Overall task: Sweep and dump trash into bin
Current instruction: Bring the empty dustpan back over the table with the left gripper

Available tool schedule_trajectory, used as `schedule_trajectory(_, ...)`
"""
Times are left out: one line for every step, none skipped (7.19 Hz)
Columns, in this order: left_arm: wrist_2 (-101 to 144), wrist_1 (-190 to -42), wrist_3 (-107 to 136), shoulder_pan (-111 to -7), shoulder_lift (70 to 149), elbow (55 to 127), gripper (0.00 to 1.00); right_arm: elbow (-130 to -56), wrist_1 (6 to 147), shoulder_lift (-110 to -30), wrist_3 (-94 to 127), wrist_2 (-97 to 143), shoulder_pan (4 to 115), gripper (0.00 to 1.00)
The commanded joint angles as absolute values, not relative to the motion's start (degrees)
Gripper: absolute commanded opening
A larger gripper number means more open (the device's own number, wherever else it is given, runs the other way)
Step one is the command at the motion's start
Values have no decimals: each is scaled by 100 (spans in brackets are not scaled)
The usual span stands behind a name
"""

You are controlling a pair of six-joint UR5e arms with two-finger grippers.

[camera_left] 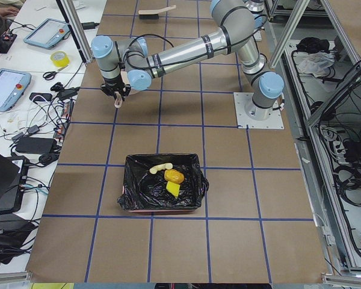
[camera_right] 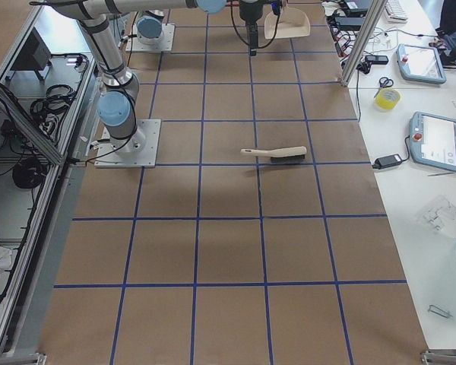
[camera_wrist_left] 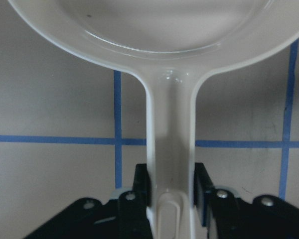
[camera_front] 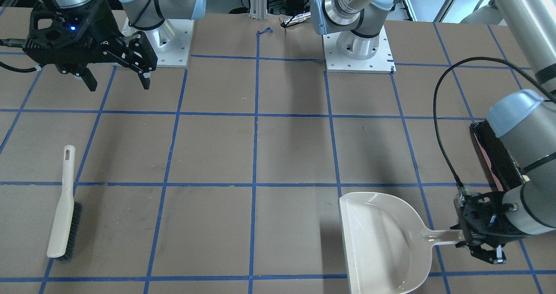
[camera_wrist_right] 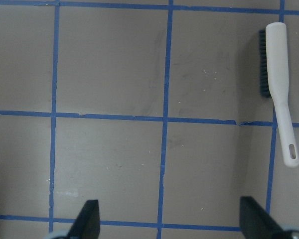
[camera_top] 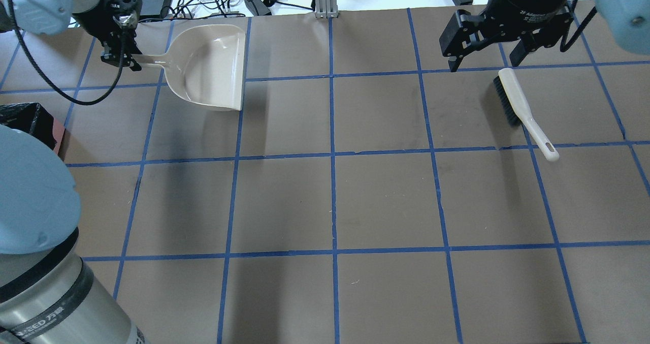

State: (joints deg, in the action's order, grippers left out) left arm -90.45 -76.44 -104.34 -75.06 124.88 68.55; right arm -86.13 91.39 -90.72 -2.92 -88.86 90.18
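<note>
Front-on, the left arm (camera_front: 517, 131) covers the bin (camera_front: 488, 153) — only one edge shows.

Left arm gripping low, right arm hanging idle

The left arm (camera_left: 180, 51) stretches out to the table's far left corner, its wrist bent down; the left gripper (camera_wrist_left: 170, 186) sits low over the surface, its fingers (camera_wrist_left: 142, 185) clamped on either side of the dustpan handle (camera_wrist_left: 169, 129); the right arm (camera_right: 106, 46) holds the right gripper (camera_front: 119, 84) high above the table's right half, pointing straight down, its two fingers (camera_wrist_right: 87, 221) spread wide with nothing between them.
</note>
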Motion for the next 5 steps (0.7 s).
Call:
schedule_trajectory(-9578, -7541, -10458, -7769, 12717, 6873, 0, -8613, 9141, -9070, -290, -8886, 9018, 100)
schedule_trajectory(-9597, -7541, -10650, -7874, 12770, 6899, 0, -8613, 9141, -9070, -290, -8877, 9018, 100)
schedule_trajectory(-9606, -7550, -10731, -8006, 12788, 6995, 0, -8613, 9141, -9070, -290, -8877, 9018, 100)
schedule_trajectory(-9606, -7524, -10740, -8033, 12779, 7048, 0, -8613, 9141, -9070, -299, -8877, 9018, 100)
schedule_trajectory(-9606, -7410, -10940, -8033, 12771, 7101, 0, -8613, 9141, -9070, -290, -8877, 9018, 100)
